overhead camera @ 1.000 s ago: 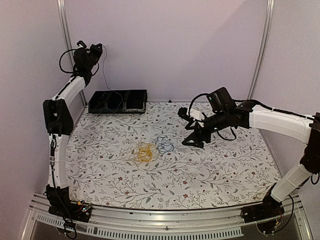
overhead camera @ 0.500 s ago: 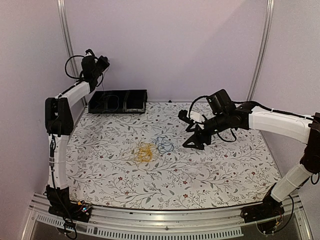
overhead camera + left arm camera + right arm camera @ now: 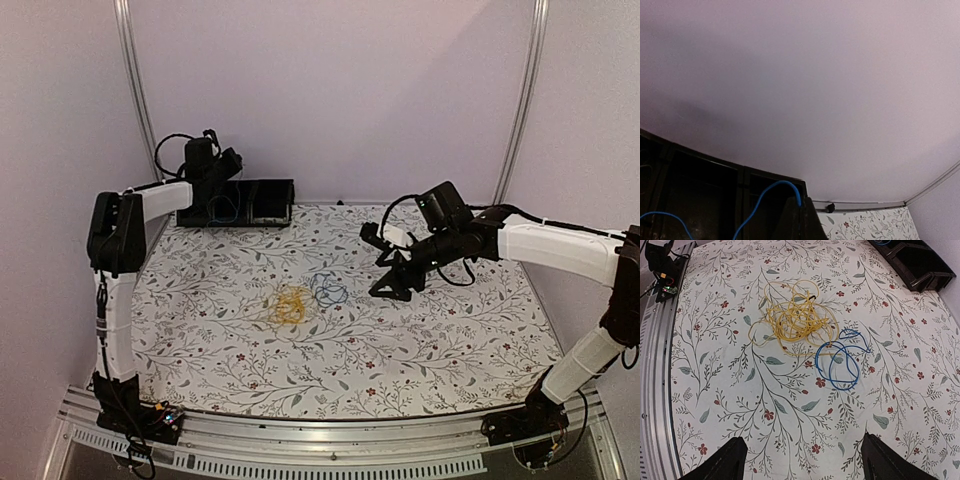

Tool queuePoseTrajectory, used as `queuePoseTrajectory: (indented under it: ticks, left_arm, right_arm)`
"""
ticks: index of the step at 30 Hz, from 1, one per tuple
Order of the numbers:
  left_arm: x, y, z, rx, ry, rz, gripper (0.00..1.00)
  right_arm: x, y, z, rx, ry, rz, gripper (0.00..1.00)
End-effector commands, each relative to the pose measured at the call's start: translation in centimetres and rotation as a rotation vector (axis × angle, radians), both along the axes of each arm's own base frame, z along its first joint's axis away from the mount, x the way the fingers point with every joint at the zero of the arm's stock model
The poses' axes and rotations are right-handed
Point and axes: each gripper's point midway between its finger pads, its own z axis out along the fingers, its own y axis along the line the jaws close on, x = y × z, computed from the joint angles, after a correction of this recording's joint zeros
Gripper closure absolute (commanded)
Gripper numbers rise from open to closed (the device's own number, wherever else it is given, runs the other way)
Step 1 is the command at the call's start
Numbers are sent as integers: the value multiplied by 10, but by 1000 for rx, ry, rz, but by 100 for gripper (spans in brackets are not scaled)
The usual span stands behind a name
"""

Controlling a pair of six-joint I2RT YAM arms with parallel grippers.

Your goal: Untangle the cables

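Left arm: upper link vertical, forearm angled toward the rear left corner of the table [image 3: 450,350]. The left gripper [image 3: 226,166] hangs over the black bin [image 3: 262,203]. In the left wrist view its fingers [image 3: 792,222] are pressed together, and a blue wire [image 3: 764,196] arcs up out of the bin and ends at the fingertips, which appear to pinch it.

Right arm: extended from the right base toward the table centre, wrist pitched down. The right gripper [image 3: 392,284] hovers above the cloth, right of the coils. Its fingers [image 3: 730,460] are spread wide (nothing lies between them).

Cables: the yellow coil [image 3: 790,320] lies near the table centre. The blue coil [image 3: 840,362] lies just beside it on the right, and their outer loops meet at one edge.
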Motion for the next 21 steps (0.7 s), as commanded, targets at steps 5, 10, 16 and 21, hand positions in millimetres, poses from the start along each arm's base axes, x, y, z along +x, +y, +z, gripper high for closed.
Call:
queuePoseTrajectory:
  ticks: [5, 10, 16, 21]
  left_arm:
    - [7, -24, 66, -87, -174, -223, 100]
    - [32, -30, 89, -138, -253, -257, 100]
    - [31, -40, 130, -195, -437, -278, 100]
    - [51, -3, 81, -223, -277, -78, 100]
  right_arm:
    - [-4, -6, -3, -2, 22, -12, 17]
    - [-10, -10, -10, -17, 48, -7, 17]
    - [-15, -13, -16, -26, 64, -4, 17]
    - [-13, -14, -17, -35, 50, -4, 17]
